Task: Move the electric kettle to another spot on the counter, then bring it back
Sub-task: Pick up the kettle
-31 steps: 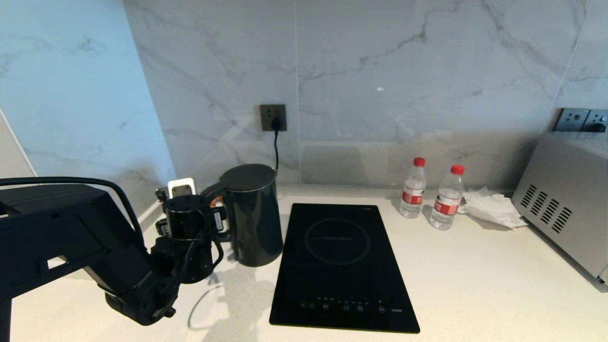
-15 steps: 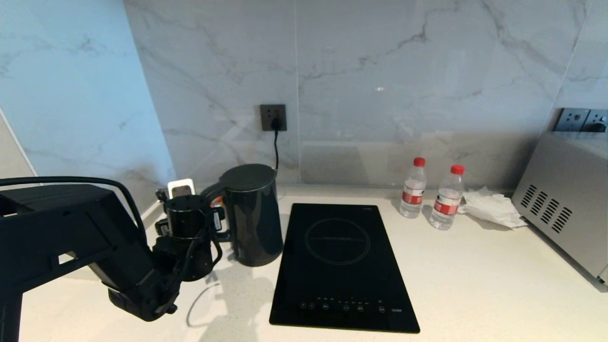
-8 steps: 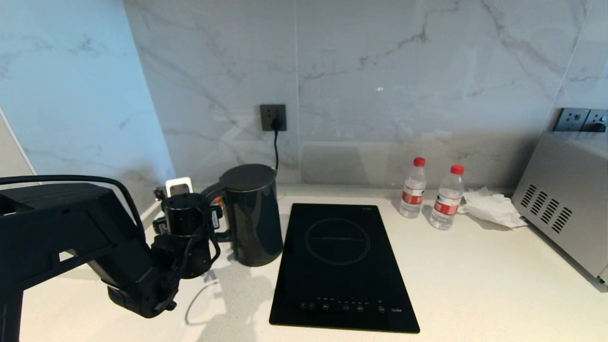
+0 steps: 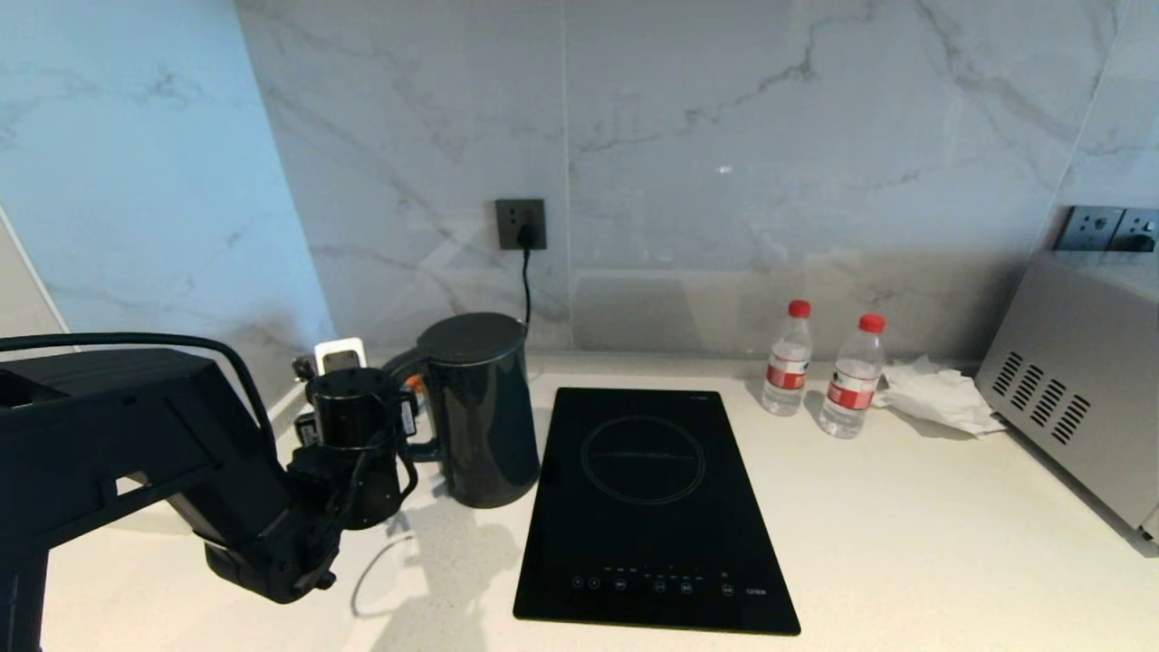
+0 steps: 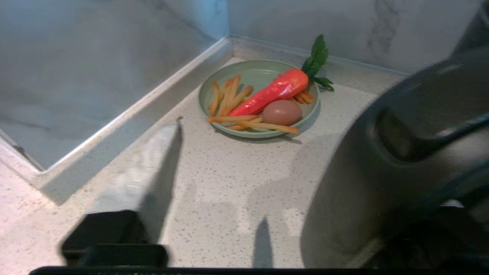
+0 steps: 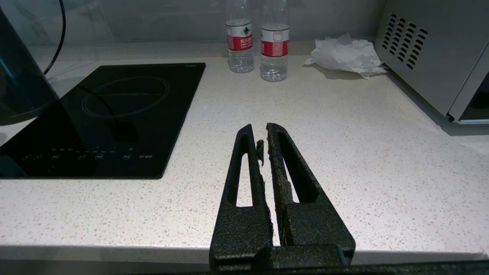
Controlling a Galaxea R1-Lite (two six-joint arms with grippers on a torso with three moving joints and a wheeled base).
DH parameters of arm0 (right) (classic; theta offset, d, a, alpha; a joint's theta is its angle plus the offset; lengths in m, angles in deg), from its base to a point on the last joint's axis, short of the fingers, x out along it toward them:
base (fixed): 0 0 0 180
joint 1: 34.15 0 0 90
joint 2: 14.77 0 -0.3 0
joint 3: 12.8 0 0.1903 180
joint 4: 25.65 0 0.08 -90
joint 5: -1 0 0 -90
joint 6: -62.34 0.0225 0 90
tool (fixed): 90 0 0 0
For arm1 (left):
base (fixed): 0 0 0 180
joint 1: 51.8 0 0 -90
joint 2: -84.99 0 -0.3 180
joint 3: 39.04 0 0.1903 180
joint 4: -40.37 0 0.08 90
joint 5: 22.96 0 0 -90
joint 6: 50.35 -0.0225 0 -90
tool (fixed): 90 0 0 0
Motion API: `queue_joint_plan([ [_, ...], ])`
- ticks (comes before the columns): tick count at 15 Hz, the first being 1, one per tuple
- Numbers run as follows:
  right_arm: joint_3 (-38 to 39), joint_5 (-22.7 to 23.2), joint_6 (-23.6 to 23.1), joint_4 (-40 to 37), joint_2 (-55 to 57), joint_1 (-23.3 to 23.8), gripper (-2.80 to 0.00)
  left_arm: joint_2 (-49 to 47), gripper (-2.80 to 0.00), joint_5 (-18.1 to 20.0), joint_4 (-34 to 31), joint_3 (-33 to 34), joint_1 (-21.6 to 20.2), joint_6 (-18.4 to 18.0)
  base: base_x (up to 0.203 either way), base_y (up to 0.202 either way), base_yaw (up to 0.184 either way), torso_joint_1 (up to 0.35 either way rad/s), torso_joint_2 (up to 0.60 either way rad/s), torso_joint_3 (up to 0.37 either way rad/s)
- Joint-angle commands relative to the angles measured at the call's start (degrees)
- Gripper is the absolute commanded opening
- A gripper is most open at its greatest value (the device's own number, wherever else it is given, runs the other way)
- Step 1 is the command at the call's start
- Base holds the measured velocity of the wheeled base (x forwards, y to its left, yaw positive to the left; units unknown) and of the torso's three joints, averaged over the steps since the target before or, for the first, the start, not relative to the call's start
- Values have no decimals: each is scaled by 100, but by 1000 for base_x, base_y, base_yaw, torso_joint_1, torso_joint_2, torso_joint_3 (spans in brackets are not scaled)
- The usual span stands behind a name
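We see the kettle [image 4: 480, 407] upright far-left on the counter [image 4: 905, 543] beside the hob [image 4: 647, 507] — left claw [image 4: 412, 412] wide around its handle for a lift, holding nothing yet — right claw [image 6: 263, 143] pinched together, idle.

Back wall: clad in grey-veined white marble panels [image 4: 724, 136], with glare reflected.
Left wall: marble [image 4: 136, 181], tinted blue.
Sockets: a dark socket plate [image 4: 521, 224] is set mid-wall; two more [image 4: 1109, 228] at far right.
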State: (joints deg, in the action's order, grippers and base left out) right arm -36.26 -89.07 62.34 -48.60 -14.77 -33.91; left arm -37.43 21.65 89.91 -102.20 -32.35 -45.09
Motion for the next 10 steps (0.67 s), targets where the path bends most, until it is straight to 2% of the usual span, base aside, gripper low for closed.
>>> queue_joint_plan([
  [1, 1, -1, 0, 1, 0, 1, -280, -37, -280, -39, 48, -2, -3, 18, 0, 0, 0, 0, 0, 0],
  [10, 1, -1, 0, 2, 0, 2, -280, 16, -280, -39, 48, -64, 31, 18, 0, 0, 0, 0, 0, 0],
])
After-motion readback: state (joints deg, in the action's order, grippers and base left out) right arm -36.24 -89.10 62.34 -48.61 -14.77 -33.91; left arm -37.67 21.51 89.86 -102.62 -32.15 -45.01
